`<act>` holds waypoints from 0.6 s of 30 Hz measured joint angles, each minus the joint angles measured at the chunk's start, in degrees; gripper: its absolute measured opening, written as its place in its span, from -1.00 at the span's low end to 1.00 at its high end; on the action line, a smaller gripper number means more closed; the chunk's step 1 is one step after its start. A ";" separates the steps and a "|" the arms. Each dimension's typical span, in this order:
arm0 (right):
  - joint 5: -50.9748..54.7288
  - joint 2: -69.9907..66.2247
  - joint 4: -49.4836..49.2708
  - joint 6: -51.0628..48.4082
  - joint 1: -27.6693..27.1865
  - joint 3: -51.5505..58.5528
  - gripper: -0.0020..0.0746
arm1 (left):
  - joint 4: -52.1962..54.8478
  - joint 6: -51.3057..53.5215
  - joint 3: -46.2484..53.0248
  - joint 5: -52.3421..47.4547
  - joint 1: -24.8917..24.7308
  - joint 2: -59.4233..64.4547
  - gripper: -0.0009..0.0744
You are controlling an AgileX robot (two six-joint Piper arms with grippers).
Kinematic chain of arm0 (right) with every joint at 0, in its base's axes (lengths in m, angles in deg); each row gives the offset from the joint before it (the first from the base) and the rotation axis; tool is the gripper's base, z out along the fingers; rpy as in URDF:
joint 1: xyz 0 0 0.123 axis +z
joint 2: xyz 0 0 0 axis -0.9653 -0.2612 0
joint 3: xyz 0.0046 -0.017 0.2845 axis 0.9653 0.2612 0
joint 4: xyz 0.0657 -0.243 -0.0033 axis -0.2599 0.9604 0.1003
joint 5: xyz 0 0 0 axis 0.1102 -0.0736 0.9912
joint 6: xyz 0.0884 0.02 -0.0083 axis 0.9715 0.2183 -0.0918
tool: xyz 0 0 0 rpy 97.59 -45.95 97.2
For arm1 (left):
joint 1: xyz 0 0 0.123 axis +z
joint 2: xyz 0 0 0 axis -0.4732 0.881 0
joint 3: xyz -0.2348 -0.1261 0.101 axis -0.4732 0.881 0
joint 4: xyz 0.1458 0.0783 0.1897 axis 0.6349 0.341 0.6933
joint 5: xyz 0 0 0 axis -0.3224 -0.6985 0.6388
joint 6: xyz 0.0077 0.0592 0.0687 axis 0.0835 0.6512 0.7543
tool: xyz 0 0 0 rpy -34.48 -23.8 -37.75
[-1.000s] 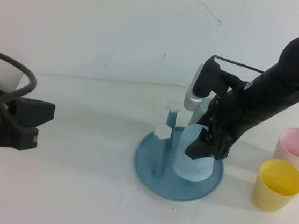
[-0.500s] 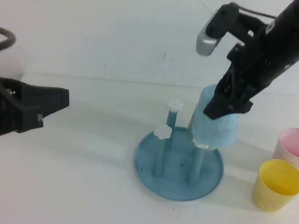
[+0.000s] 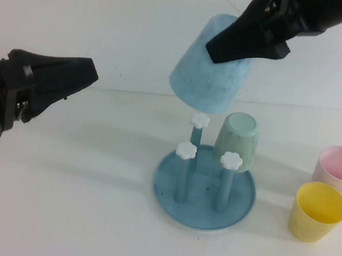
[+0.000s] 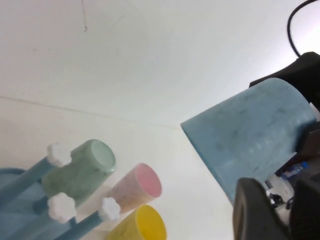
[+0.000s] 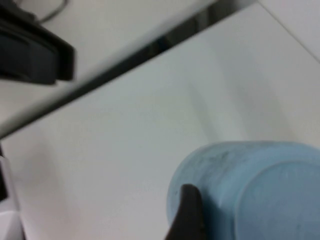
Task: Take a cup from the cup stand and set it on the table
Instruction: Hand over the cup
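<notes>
Right end effector (image 3: 250, 41) clamped on the light sky-blue, faintly speckled tapered plastic tumbler (image 3: 208, 80), held inverted and tilted in the air near the far edge of the white worktop (image 3: 88, 205), clear above the white flower-capped pegs of the round teal-blue plastic cup stand (image 3: 203, 193). Left end effector (image 3: 72, 75) poised near the left edge, empty, fingers seemingly together. Recommended for the set-down: carry sideways to bare worktop away from the mint-green cup (image 3: 238, 139) still on its peg and from the yellow cup (image 3: 318, 211) and pink cup (image 3: 338, 169) near the right edge, turn level, lower until seated, then release.
</notes>
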 joint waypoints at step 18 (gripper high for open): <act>-19.25 13.45 -33.06 -13.37 0.02 31.01 0.51 | -2.85 -3.13 0.00 -7.30 0.00 0.00 0.86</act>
